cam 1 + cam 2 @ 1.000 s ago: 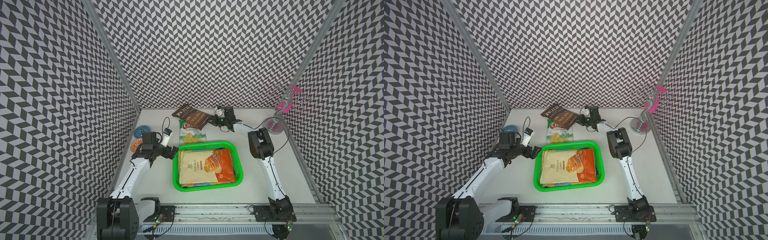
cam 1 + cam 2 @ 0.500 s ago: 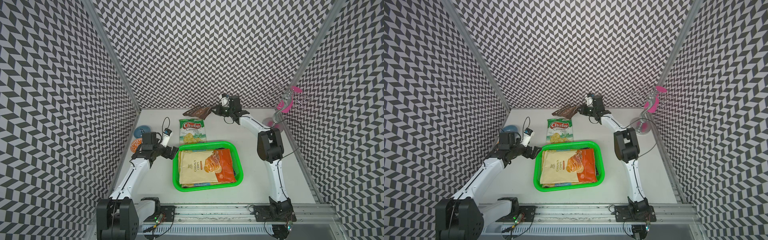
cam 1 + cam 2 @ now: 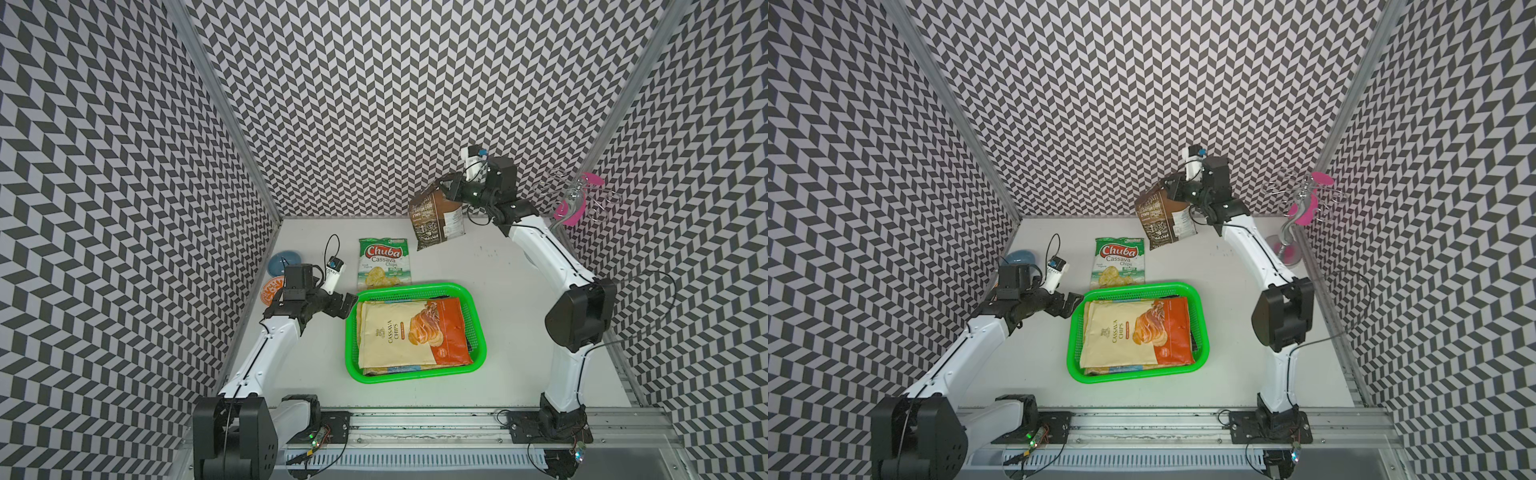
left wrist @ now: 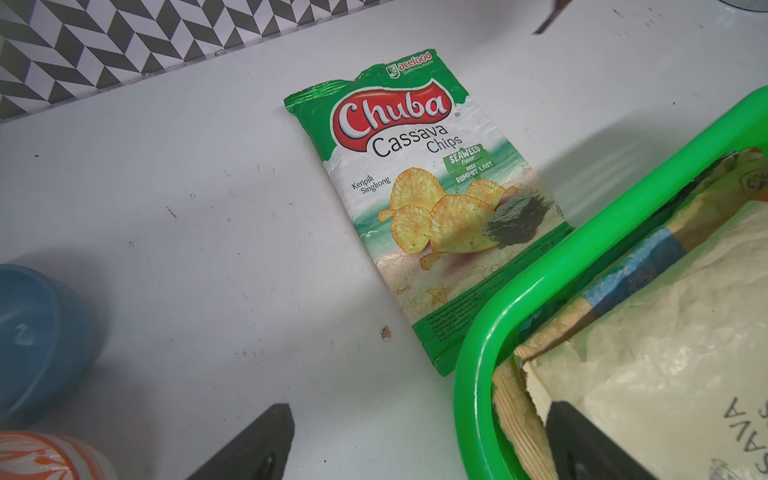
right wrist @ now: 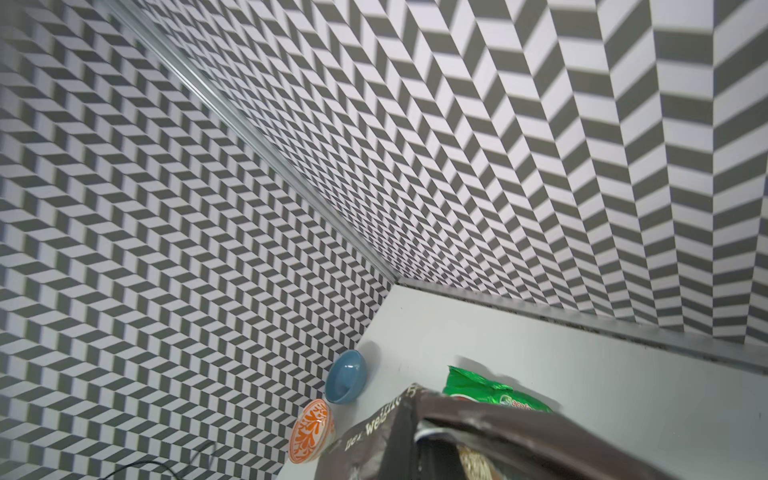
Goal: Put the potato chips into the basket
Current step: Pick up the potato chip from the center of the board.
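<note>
My right gripper (image 3: 451, 189) (image 3: 1173, 187) is shut on the top edge of a brown potato chips bag (image 3: 436, 220) (image 3: 1165, 220) (image 5: 519, 432), which hangs in the air near the back wall. A green-white Chuba bag (image 3: 384, 264) (image 3: 1120, 266) (image 4: 436, 199) (image 5: 494, 395) lies flat on the table just behind the green basket (image 3: 415, 372) (image 3: 1133, 374) (image 4: 540, 282). The basket holds a stack of bags with a tan-orange one (image 3: 411, 332) (image 3: 1133, 332) on top. My left gripper (image 3: 347, 305) (image 3: 1073, 305) (image 4: 419, 409) is open and empty at the basket's far left corner.
A blue bowl (image 3: 282, 262) (image 4: 37, 332) (image 5: 345, 376) and an orange patterned bowl (image 3: 272, 291) (image 4: 41, 457) (image 5: 311, 430) sit by the left wall behind my left wrist. A silver-pink wire stand (image 3: 577, 199) (image 3: 1304, 203) is at the back right. Patterned walls enclose three sides.
My right arm has lifted the brown bag off the back of the table, up and to the right; it now hangs upright. The left arm has not moved.
</note>
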